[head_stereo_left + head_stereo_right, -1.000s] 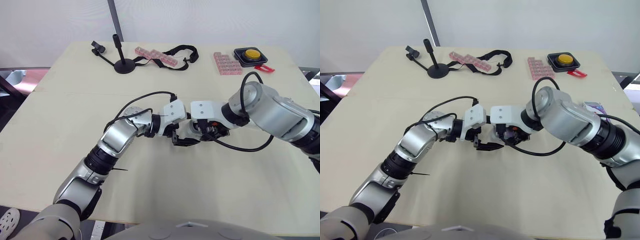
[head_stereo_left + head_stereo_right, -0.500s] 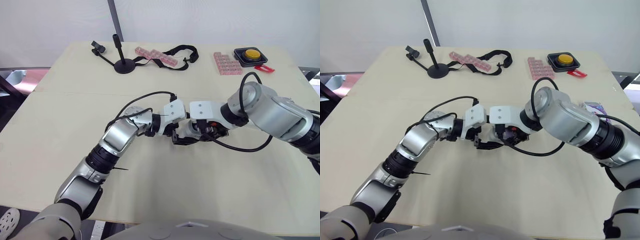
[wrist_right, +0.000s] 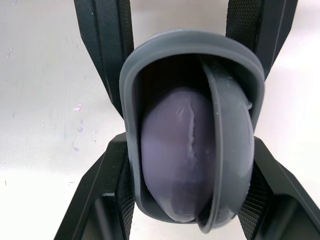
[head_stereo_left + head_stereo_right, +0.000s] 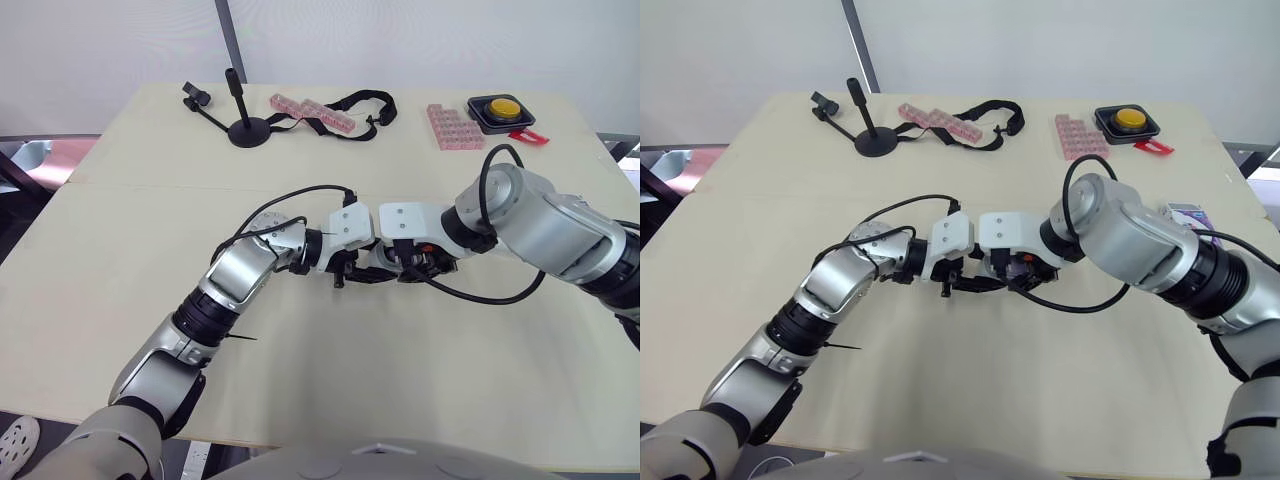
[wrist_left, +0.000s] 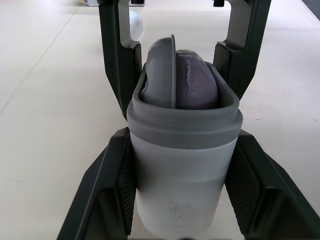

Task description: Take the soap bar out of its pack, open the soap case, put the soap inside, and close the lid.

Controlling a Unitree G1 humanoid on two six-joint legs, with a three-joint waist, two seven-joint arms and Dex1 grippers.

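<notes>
Holding the case (image 5: pixel 182 170) clamped in the left gripper (image 5: pixel 182 150) over the middle of the table (image 4: pixel 450 360), soap (image 3: pixel 172 150) inside, we judge the right gripper (image 3: pixel 187 150), fingers pressed against the rim end, should turn the edgewise lid (image 5: pixel 162 70) flat and square before pressing, lest it jam.

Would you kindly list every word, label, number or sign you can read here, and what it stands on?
No text can be read.
The soap case and soap: no markings.
The small printed box by the table edge: print too small to read.
The red tag beside the yellow button: too small to read.
</notes>
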